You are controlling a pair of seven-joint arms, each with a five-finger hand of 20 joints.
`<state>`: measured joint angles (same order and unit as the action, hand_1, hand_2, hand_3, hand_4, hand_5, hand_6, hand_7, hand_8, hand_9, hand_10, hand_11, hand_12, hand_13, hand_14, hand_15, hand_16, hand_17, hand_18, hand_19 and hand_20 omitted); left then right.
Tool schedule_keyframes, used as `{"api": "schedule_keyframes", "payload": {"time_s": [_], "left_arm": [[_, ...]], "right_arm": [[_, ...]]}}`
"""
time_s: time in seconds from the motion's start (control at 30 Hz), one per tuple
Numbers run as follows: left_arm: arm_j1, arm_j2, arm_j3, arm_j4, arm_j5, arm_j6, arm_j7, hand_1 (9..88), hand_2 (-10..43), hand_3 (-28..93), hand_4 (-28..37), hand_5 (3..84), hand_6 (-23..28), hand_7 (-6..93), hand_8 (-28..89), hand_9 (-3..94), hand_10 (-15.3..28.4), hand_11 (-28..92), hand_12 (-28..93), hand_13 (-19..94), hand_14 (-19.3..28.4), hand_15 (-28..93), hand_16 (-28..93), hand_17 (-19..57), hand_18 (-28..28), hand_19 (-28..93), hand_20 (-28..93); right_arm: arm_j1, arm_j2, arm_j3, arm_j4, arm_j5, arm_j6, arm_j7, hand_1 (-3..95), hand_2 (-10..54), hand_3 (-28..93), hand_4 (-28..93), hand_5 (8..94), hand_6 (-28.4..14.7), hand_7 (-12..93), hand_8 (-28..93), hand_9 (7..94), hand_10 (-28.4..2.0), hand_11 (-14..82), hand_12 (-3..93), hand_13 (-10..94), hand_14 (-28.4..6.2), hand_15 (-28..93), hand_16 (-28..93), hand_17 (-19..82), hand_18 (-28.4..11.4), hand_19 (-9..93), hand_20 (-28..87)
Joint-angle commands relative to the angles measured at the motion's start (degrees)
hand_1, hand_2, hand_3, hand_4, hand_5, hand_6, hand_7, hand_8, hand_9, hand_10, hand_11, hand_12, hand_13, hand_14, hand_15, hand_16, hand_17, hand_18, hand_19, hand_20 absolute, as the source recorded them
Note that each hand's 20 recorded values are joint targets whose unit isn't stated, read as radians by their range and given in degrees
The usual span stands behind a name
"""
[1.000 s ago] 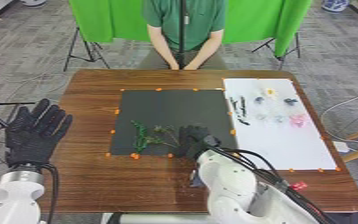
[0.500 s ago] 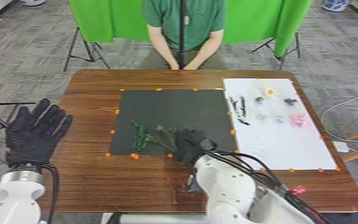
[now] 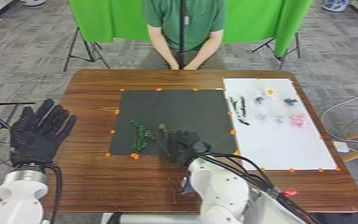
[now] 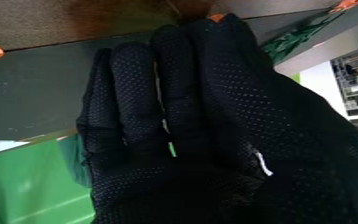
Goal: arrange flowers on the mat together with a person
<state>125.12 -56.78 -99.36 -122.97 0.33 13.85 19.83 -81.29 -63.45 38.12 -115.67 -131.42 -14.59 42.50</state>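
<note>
You have two green plants lying on the dark mat (image 3: 171,107), close to its near edge: a bushy sprig (image 3: 140,136) and, to its right, a thin sprig (image 3: 163,136). Your right hand (image 3: 184,144) is just beside the thin one, fingers straight and close together — I can't tell if they touch it. Your left hand (image 3: 40,137) is spread wide, off to the left. The thin sprig should be very light and a bit bendy (it looks easy to squash). If you move it, pinch it low on the stem, not by the leaves — they might snag on your glove. The yellow flower (image 3: 270,92) and pink flower (image 3: 298,120) lie on the white sheet (image 3: 286,145); those look soft, so be gentle.
</note>
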Motion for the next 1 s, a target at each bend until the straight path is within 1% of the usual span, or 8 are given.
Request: {"api": "schedule_keyframes", "payload": {"time_s": [0.03,0.27,0.4,0.47,0.6,0.67,0.73,1.0], "left_arm": [[1.2,-0.8,-0.03,0.4,-0.54,-0.2,-0.13,36.2,11.4,68,-28.3,54.3,6.9,29.7,-12,52.5,16.4,32,18,39,17.4,59,-1,-5.1,15.3,39,19],[1.9,-1.04,-0.53,0.12,-0.43,-0.28,0.13,36.2,11.4,68,-28.3,54.4,7.0,29.5,-12,52.4,16.4,32,18,39,17.3,59,-1,-5.1,15.3,39,19],[2.3,-1.31,-0.64,-0.1,-0.47,-0.32,0.47,36.3,11.4,68,-28.3,54.3,7.0,29.6,-12,52.4,16.4,32,18,39,17.3,59,-1,-5.1,15.3,39,19],[1.8,-1.28,-0.37,0.12,-0.39,-0.49,0.17,36.3,11.4,68,-28.3,54.3,7.0,29.6,-12,52.5,16.4,32,18,39,17.3,59,-1,-5.1,15.3,39,19],[1.8,-1.14,-0.37,-0.03,-0.21,-0.33,0.22,36.3,11.4,68,-28.3,54.2,7.0,29.5,-12,52.4,16.5,32,18,39,17.4,59,-1,-5.1,15.3,39,19],[2.2,-1.14,-0.48,-0.2,-0.2,-0.2,0.14,36.3,11.4,68,-28.3,54.2,7.0,29.5,-12,52.5,16.4,32,18,39,17.4,59,-1,-5.1,15.3,39,19],[2.4,-1.17,-0.47,-0.27,-0.42,0.04,0.21,36.4,11.5,68,-28.3,54.3,7.0,29.5,-12,52.4,16.4,32,18,39,17.4,59,-1,-5.1,15.3,39,19],[2.2,-0.97,-0.2,-0.29,-0.38,0.17,0.23,36.4,11.5,68,-28.3,54.3,7.1,29.6,-12,52.4,16.4,32,18,39,17.4,59,-1,-5.1,15.4,39,19]], "right_arm": [[-0.8,0.5,1.5,-0.1,0.0,0.6,2.9,58.6,-9.5,69,-25,66.9,-3.9,27,9,64.2,-15.0,28.7,53.2,47,-18.6,64,41,21,-27.0,76,30],[-2.3,2.3,7.4,-2.7,4.2,3.9,2.9,54.2,-9.5,66,-22,67.7,-4.3,31,16,64.5,-16.7,33.4,47.7,49,-20.6,67,31,22,-27.8,78,30],[-2.9,3.0,10.7,-4.9,4.9,2.2,2.3,54.0,-9.5,66,-21,67.8,-4.2,32,16,65.7,-16.0,32.9,45.2,51,-19.5,66,29,23,-27.5,78,29],[-2.3,4.5,11.5,-4.6,2.8,6.5,3.2,53.6,-9.5,65,-21,67.6,-4.3,32,16,66.1,-16.0,32.2,45.2,51,-19.2,66,29,23,-27.1,78,29],[-1.0,6.7,14.6,-2.5,-2.2,15.6,5.9,50.4,-9.5,68,-22,64.3,-5.5,27,11,63.5,-17.8,32.8,34.0,51,-18.5,62,26,23,-26.9,78,27],[-0.1,7.8,16.0,-1.4,-3.1,17.6,7.7,46.9,-9.5,72,-22,62.3,-5.8,24,-4,61.8,-18.7,31.8,27.3,50,-18.4,62,25,25,-26.6,80,28],[1.1,7.6,17.7,0.5,-3.2,16.2,8.6,44.7,-9.5,73,-22,60.4,-6.7,23,-9,59.7,-19.5,28.6,25.0,49,-18.7,61,24,25,-26.6,82,29],[10.4,8.8,13.9,11.5,-0.6,14.3,10.0,37.0,-9.5,67,-23,57.2,-11.1,14,-7,56.5,-22.6,19.3,21.0,46,-21.0,64,24,26,-27.8,85,32]]}}
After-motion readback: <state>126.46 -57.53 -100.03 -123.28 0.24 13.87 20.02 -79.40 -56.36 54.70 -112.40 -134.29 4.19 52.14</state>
